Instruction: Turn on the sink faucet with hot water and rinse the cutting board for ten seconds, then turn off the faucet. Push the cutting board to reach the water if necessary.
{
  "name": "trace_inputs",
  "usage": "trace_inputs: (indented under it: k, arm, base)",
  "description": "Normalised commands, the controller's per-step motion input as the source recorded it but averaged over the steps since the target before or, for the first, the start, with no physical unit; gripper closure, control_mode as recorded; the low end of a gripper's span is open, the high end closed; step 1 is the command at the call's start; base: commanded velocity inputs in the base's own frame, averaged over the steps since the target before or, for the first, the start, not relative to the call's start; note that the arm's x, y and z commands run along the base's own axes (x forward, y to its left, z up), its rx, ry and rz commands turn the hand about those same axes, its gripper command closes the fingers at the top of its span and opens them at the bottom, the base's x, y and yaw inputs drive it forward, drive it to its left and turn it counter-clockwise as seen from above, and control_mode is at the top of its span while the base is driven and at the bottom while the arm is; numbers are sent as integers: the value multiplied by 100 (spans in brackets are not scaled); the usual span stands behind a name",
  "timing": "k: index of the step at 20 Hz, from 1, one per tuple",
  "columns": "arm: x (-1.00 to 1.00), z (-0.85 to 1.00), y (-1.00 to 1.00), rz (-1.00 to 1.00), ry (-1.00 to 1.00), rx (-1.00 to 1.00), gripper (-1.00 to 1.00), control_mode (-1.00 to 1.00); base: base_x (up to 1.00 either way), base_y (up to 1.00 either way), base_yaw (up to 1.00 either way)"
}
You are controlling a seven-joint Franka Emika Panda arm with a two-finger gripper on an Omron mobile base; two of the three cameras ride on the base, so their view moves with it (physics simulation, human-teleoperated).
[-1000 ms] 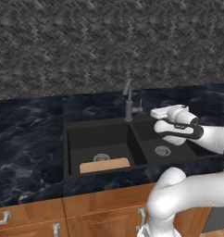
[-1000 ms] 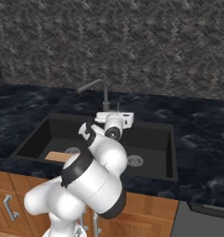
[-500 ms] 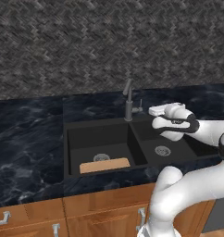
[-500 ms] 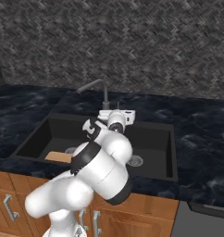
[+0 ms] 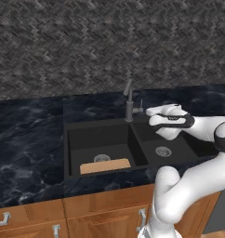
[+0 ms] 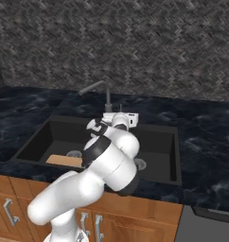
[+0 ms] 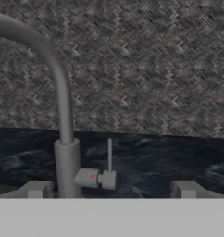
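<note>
Now our gripper (image 7: 111,190) is wide open and holds nothing, right in front of the sink faucet (image 7: 64,139). We think its thin lever (image 7: 109,159) is stiff metal and small, so we should push it near the top. The cutting board (image 5: 105,165) lies flat in the sink (image 5: 75,139), looking light and slidy.

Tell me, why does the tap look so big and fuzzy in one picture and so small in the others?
In the hand view the camera sits close, so the sink faucet looks large and soft-edged, with its thin lever between the open fingers. In the left base view the camera is far back, so the tap is small and dark beside the cutting board. No glare or strong shadows anywhere.
</note>
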Motion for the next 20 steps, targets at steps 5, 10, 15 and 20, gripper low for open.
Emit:
trace_inputs:
  k: [5,10,15,20]
  arm:
    - [25,-26,0,0,0,0,-100,-100]
    - [20,-25,0,0,0,0,-100,-100]
    - [17,-16,0,0,0,0,-100,-100]
    - [17,-3,0,0,0,0,-100,-100]
  base:
    - [0,0,0]
    - [0,0,0]
    - [0,0,0]
    - [0,0,0]
